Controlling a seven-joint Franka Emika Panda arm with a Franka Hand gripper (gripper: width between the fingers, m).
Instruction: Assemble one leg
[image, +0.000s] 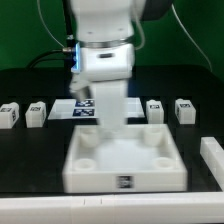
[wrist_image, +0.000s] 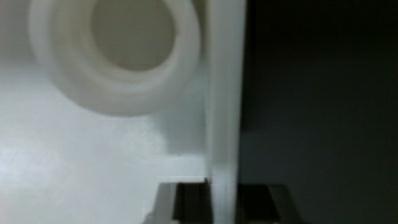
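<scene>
Several small white legs with tags stand in a row at the back of the table: two at the exterior view's left (image: 10, 113) (image: 36, 112) and two at its right (image: 155, 109) (image: 185, 109). None is held. My gripper (image: 110, 122) reaches down onto the back wall of the large white square tray-like piece (image: 125, 168). In the wrist view my gripper (wrist_image: 222, 192) has a dark finger (wrist_image: 183, 203) on each side of the tray's thin upright wall (wrist_image: 224, 90) and touching it. A round corner socket (wrist_image: 111, 50) lies beside the wall.
The marker board (image: 62, 108) lies behind the tray, partly hidden by the arm. A long white block (image: 213, 156) lies at the exterior view's right edge. The table surface is black.
</scene>
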